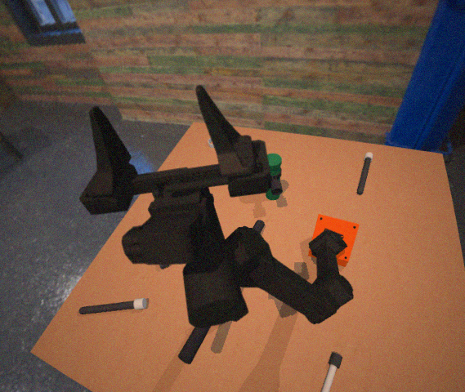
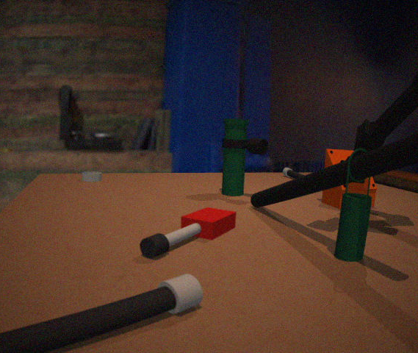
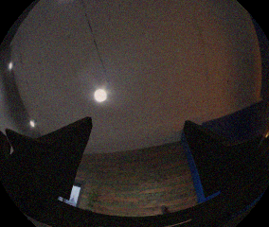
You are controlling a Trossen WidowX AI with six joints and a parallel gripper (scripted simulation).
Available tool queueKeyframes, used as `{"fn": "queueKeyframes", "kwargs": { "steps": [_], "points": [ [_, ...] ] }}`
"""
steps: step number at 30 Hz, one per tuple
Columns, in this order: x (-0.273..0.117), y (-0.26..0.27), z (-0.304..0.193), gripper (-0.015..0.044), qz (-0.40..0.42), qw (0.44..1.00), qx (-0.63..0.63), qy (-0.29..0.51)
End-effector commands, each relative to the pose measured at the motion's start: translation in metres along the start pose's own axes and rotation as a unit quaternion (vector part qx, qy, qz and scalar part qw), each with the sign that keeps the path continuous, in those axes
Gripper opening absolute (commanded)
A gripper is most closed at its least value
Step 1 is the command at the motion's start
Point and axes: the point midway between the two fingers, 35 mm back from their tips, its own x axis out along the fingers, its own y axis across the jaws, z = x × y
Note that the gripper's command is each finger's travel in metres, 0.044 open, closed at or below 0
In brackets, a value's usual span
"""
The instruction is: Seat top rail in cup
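Top view shows the table [image 1: 418,287] [image 2: 68,228] beneath the arm [image 1: 283,282] [image 2: 402,102], which bends above it. Its gripper [image 1: 147,98] [image 3: 140,124] is spread wide with nothing in its grasp, well apart from the rail [image 1: 194,344] [image 2: 300,190]. In the exterior view the rail slants down through the loop [image 2: 348,167] over the small post [image 2: 352,228]. Its lower end lies below the cup [image 1: 275,185] [image 2: 257,145] and apart from it, so it is unseated; whether that end touches the table, I cannot tell. The big post [image 1: 274,162] [image 2: 233,170] stands upright. Its band [image 2: 234,143] sits near the top, with the cup out to one side. Smaller still, the red block [image 2: 212,222] lies nearer the camera.
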Motion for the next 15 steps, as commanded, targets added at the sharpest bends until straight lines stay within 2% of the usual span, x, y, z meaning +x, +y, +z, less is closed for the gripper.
{"fn": "queueKeyframes", "kwargs": {
  "steps": [1, 8, 15],
  "points": [
    [0.000, 0.007, -0.019, 0.0440, 0.025, 0.999, -0.033, 0.025],
    [-0.011, 0.040, -0.122, 0.0440, 0.149, 0.963, -0.175, 0.142],
    [-0.055, 0.050, -0.235, 0.0440, 0.292, 0.872, -0.281, 0.276]
  ]
}}
